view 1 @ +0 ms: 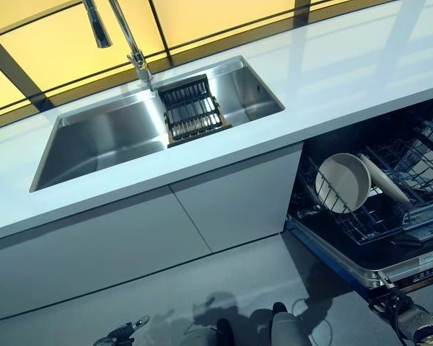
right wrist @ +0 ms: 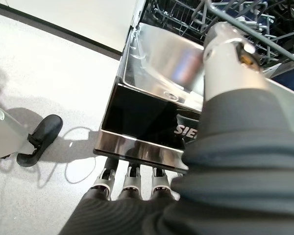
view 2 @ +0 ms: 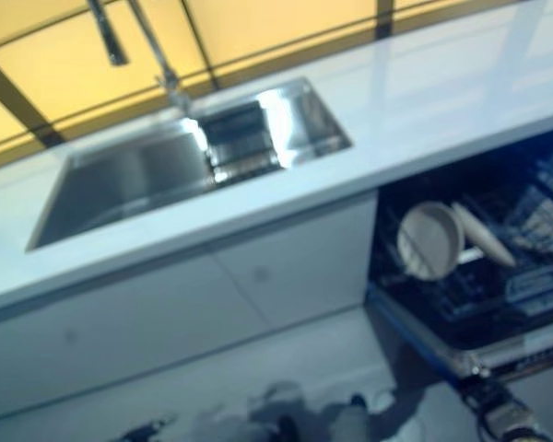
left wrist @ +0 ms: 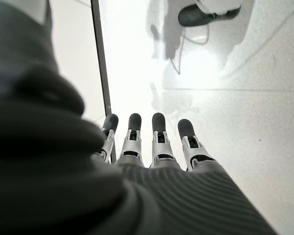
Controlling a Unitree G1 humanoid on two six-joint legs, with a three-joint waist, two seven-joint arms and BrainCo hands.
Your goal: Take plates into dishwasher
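Note:
Two beige plates (view 1: 343, 182) (view 1: 384, 180) stand on edge in the lower rack (view 1: 390, 209) of the open dishwasher at the right. Its door (view 1: 411, 267) hangs open and low. My right hand (view 1: 418, 324) is down at the door's front edge; in the right wrist view its fingers (right wrist: 132, 181) are straight, hold nothing and lie just under the door's dark front (right wrist: 147, 122). My left hand (view 1: 123, 333) hangs low at the bottom left over the floor; in its wrist view the fingers (left wrist: 159, 142) are straight and empty.
A steel sink (view 1: 101, 137) is set in the white counter (view 1: 346, 65), with a black drain rack (view 1: 191, 112) in it and a faucet (view 1: 130, 43) behind. White cabinet fronts (view 1: 166, 231) stand below. Grey floor (view 1: 224, 281) lies in front.

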